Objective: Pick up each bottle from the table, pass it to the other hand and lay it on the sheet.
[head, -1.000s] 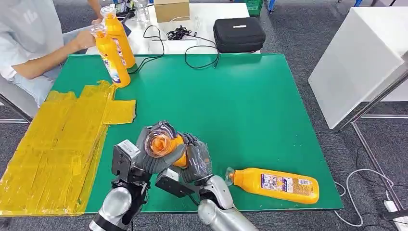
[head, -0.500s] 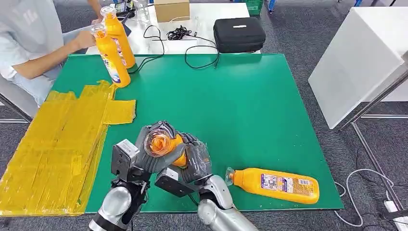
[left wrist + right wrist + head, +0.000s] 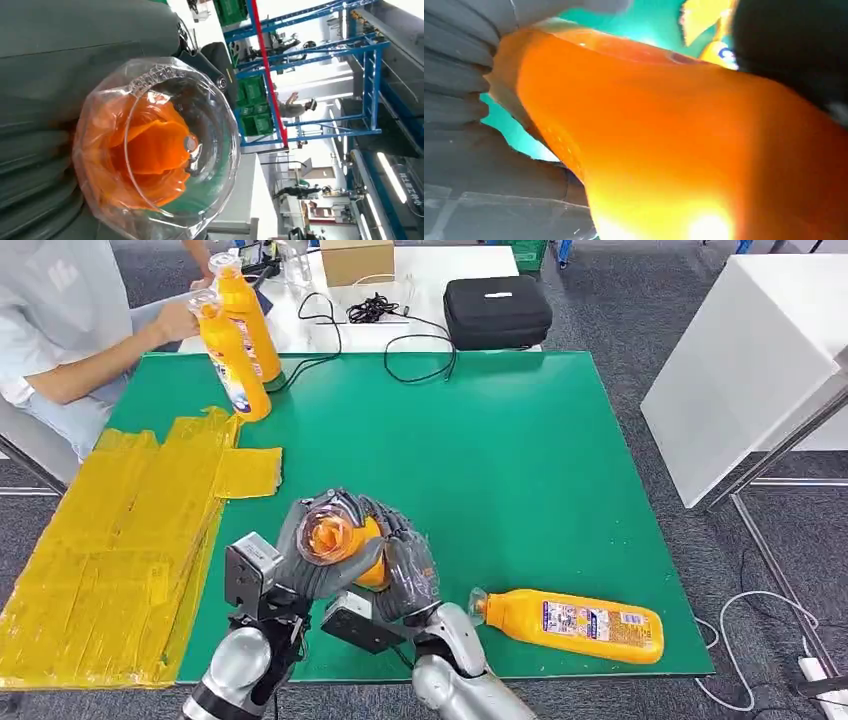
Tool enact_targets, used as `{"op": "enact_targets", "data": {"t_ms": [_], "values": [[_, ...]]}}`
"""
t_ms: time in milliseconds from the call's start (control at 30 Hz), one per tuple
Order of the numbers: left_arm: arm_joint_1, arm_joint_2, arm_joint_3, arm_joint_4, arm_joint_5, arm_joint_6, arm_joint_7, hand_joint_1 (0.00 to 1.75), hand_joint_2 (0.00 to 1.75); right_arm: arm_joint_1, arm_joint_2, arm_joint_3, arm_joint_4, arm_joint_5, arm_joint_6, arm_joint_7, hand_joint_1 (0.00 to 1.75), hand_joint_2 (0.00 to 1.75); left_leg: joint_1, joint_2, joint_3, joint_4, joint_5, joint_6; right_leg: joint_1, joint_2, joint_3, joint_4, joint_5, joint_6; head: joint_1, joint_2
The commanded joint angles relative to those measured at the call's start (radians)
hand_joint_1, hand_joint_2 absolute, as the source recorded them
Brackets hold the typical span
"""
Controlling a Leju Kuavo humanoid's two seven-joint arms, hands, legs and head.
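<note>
Mid-handover at my 6 o'clock: left hand (image 3: 318,562) clamps and right hand (image 3: 402,575) lets go of one bottle (image 3: 335,537) (cap up), sheet (image 3: 120,540) waiting at 9.

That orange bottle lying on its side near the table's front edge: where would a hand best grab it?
Probably around the wide labelled middle of the lying bottle, coming down from above. It lies flat on the green table with its clear-capped neck toward the robot's hands, so its long sides are free for fingers to wrap across.

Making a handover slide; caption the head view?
The left hand grips and the right hand lets go of one orange bottle mid-handover above the green table.
</note>
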Motion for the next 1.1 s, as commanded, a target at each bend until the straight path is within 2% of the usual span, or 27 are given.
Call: {"op": "enact_targets", "data": {"t_ms": [33, 333, 500, 633, 667, 733, 800, 933, 1033, 1100], "values": [[-0.01, 0.01, 0.021, -0.003, 0.006, 0.016, -0.011, 1.75, 1.75, 0.006, -0.041, 0.013, -0.13, -0.021, -0.006, -0.011, 0.0, 1.75, 0.001, 0.0, 0.005, 0.0, -0.002, -0.001, 0.001, -0.001, 0.005, 0.0, -0.002, -0.001, 0.0, 0.0], [-0.007, 0.012, 0.039, -0.006, 0.002, 0.039, -0.021, 1.75, 1.75, 0.011, -0.045, 0.008, -0.125, -0.021, 0.002, 0.012, 0.0, 1.75, 0.001, 0.0, 0.005, -0.001, -0.002, -0.001, 0.001, -0.001, 0.005, -0.001, -0.002, -0.001, 0.0, 0.0], [-0.012, 0.014, 0.073, -0.003, -0.057, 0.117, -0.043, 1.75, 1.75, 0.015, -0.048, -0.01, -0.147, -0.022, -0.021, 0.012, 0.0, 1.75, 0.001, 0.0, 0.005, -0.001, -0.002, -0.001, 0.001, -0.001, 0.005, -0.001, -0.002, -0.001, 0.0, 0.0], [-0.009, 0.03, 0.141, -0.024, -0.085, 0.185, -0.056, 1.75, 1.75, 0.058, -0.071, -0.043, -0.243, -0.025, -0.035, 0.009, 0.0, 1.75, 0.0, -0.001, 0.003, -0.001, -0.001, 0.0, 0.0, -0.002, 0.003, -0.001, -0.001, 0.0, 0.0, 0.0], [-0.012, 0.035, 0.169, -0.029, -0.101, 0.209, -0.06, 1.75, 1.75, 0.07, -0.085, -0.053, -0.279, -0.025, -0.036, 0.009, 0.0, 1.75, 0.001, -0.001, 0.006, -0.001, -0.002, -0.001, 0.001, -0.002, 0.006, -0.001, -0.002, -0.001, 0.0, 0.0], [-0.02, 0.041, 0.21, -0.028, -0.161, 0.274, -0.066, 1.75, 1.75, 0.086, -0.1, -0.072, -0.325, -0.023, -0.039, 0.01, 0.0, 1.75, 0.0, -0.001, 0.002, -0.001, -0.001, -0.001, 0.001, -0.002, 0.002, -0.001, -0.001, -0.001, 0.0, 0.0], [-0.026, 0.042, 0.254, -0.03, -0.195, 0.319, -0.067, 1.75, 1.75, 0.109, -0.114, -0.094, -0.381, -0.02, -0.045, 0.01, 0.0, 1.75, 0.001, -0.001, 0.006, 0.0, -0.002, -0.001, 0.001, -0.002, 0.006, 0.0, -0.003, -0.001, 0.0, 0.0], [-0.035, 0.049, 0.322, -0.028, -0.317, 0.42, -0.067, 1.75, 1.75, 0.147, -0.129, -0.126, -0.471, 0.003, -0.059, 0.003, 0.0, 1.75, 0.0, -0.001, 0.001, 0.0, 0.0, 0.0, 0.0, -0.002, 0.001, 0.0, -0.001, 0.0, 0.0, 0.0], [-0.047, 0.05, 0.376, 0.004, -0.505, 0.533, -0.025, 1.75, 1.75, 0.169, -0.138, -0.145, -0.544, 0.022, -0.08, -0.008, 0.0, 1.75, 0.0, -0.001, 0.002, 0.0, 0.0, 0.0, 0.0, -0.001, 0.002, 0.0, -0.001, 0.0, 0.0, 0.0], [-0.054, 0.055, 0.392, 0.016, -0.562, 0.555, -0.012, 1.75, 1.75, 0.178, -0.147, -0.149, -0.579, 0.031, -0.082, -0.01, 0.0, 1.75, 0.0, -0.002, 0.003, 0.0, -0.001, -0.001, 0.0, -0.003, 0.004, 0.0, -0.002, -0.001, 0.0, 0.0]]}}
